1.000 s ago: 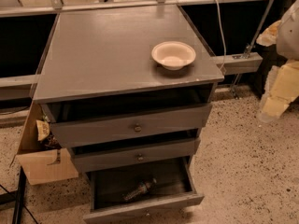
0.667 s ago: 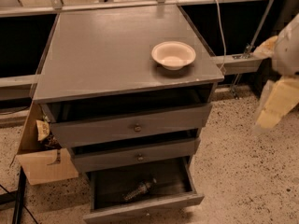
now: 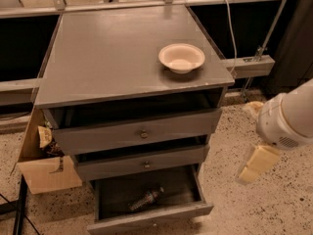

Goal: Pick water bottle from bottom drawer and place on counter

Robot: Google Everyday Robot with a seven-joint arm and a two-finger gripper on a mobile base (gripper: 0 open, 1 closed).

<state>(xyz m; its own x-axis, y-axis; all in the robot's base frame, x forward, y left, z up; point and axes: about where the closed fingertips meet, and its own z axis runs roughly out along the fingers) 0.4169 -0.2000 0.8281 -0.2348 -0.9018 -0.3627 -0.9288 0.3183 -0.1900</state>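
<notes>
The water bottle (image 3: 146,198) lies on its side in the open bottom drawer (image 3: 151,220), near the middle of its dark inside. The counter (image 3: 112,58) is the grey top of the cabinet. My gripper (image 3: 255,137) hangs to the right of the cabinet, above the floor, at about the height of the counter. Its two pale yellow fingers (image 3: 257,163) stand apart and hold nothing. It is well clear of the bottle and the drawer.
A white bowl (image 3: 181,58) stands on the counter's right side. The two upper drawers (image 3: 142,133) with small knobs are pulled partly out. A cardboard box (image 3: 46,173) stands at the cabinet's left. A rail with a cable (image 3: 247,65) runs behind on the right.
My arm and gripper have moved down and a little to the left along the cabinet's right side. The bottle, the drawers and the bowl have not moved.
</notes>
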